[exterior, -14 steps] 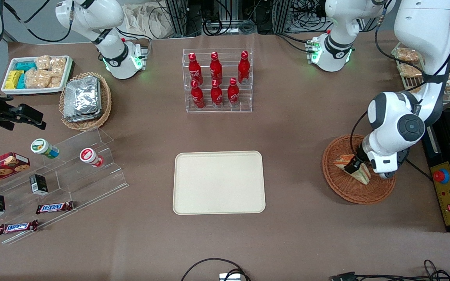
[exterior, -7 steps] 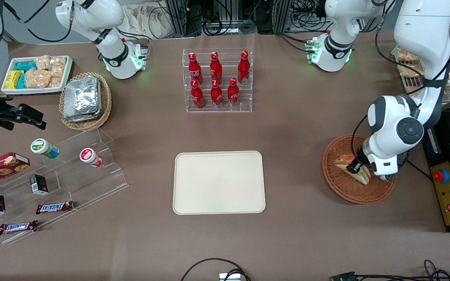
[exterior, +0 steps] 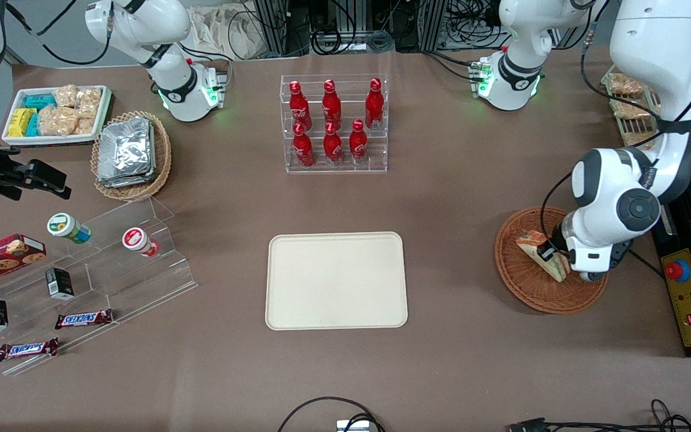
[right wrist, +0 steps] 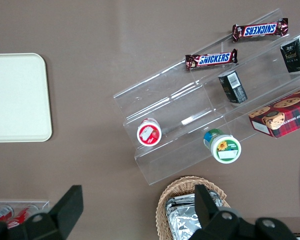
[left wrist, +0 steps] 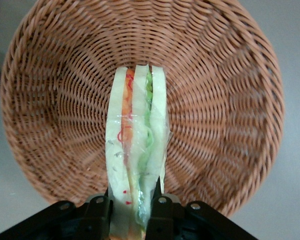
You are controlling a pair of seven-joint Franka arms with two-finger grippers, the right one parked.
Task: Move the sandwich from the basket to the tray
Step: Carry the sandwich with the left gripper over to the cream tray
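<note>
Pincer (left wrist: 131, 207) closing on the sandwich (left wrist: 136, 165) around its middle; wrist cam shows the fingers (left wrist: 97, 210) squeezing the wrapped wedge edge-on, rest of it still in the basket (left wrist: 230, 125). Front cam: sandwich (exterior: 542, 256) sits in the basket (exterior: 522, 288) interior, tilted; can't tell if it's clear of the weave or touching.

Risks, imo:
- Grip is on clear wrap + soft bread. Film is slick, so the wedge could slide out w/ any fast accel.
- Mid-grab means short lever arm. It may still droop or rotate in the pincer during transfer.
- Squeeze too hard and the layers splay, filling shifts.
- Low lift = free end could snag the basket rim, dragging the basket along the surface.
- Tray (exterior: 336, 280) is well apart, toward the parked arm's end, so a long traverse w/ plenty of time to slip.
</note>
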